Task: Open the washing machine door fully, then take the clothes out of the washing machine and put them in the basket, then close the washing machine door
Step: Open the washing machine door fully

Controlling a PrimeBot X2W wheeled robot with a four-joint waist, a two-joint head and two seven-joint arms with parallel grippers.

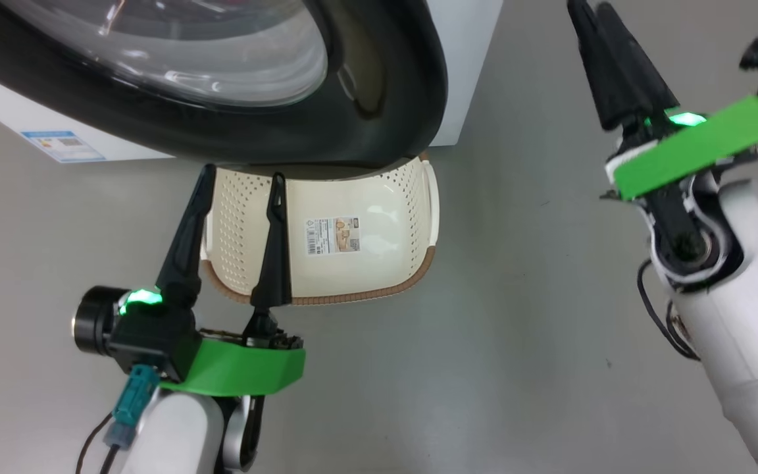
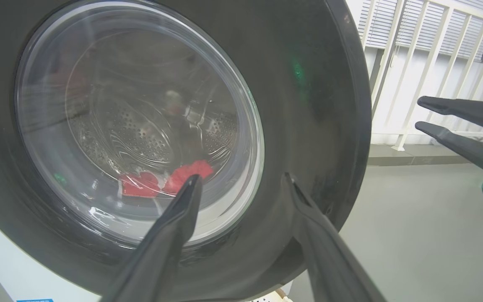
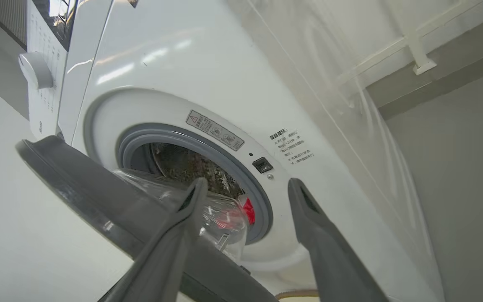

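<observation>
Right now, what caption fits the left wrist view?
Open dark fingers face a black-rimmed round glass door; bright red clothes lie in the perforated steel drum.

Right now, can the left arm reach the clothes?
Probably not. The left gripper faces the outside of the door, only partly open, and the clothes show through its glass. The door needs swinging wider first.

Grey floor (image 1: 517, 296), white railing (image 2: 412, 86), slatted blinds (image 2: 382, 25).
</observation>
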